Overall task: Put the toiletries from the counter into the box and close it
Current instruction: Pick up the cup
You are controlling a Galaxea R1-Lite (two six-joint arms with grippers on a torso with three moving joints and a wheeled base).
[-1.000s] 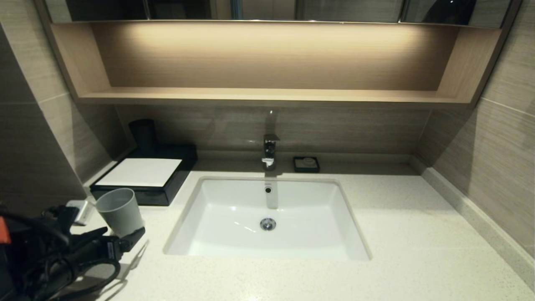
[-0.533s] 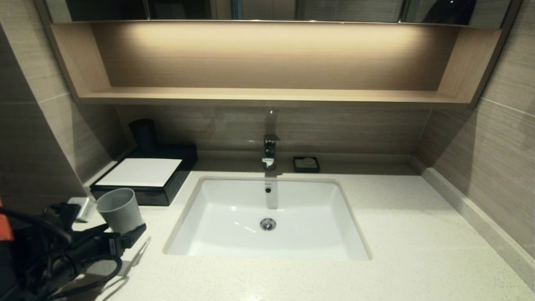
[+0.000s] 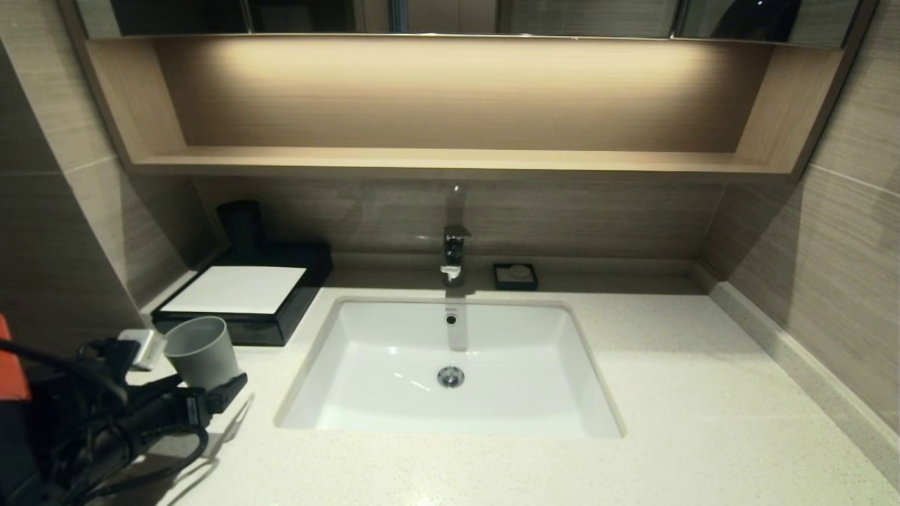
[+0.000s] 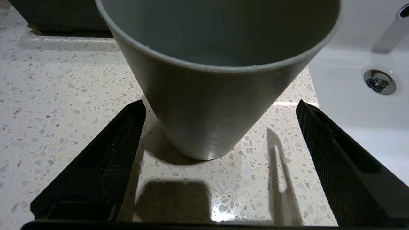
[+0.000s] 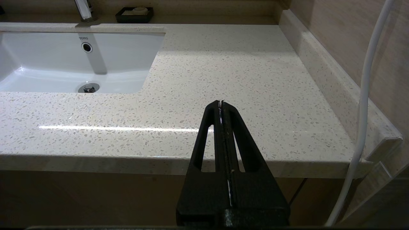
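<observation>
Straddling the grey cup (image 4: 220,95) lower left of frame with left gripper (image 4: 220,108) spread wide, gripping nothing; right gripper (image 5: 221,103) pinched closed, empty.

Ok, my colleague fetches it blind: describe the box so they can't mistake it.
Start at the white sink in the speckled counter; the box stands at its rear left, against the wall. It is low and black with a flat white top panel, unlike the grey cup before it.

One grey cup (image 3: 202,352), one black box (image 3: 242,295), one soap dish (image 3: 515,276), one tap (image 3: 454,253), one sink (image 3: 450,365).
</observation>
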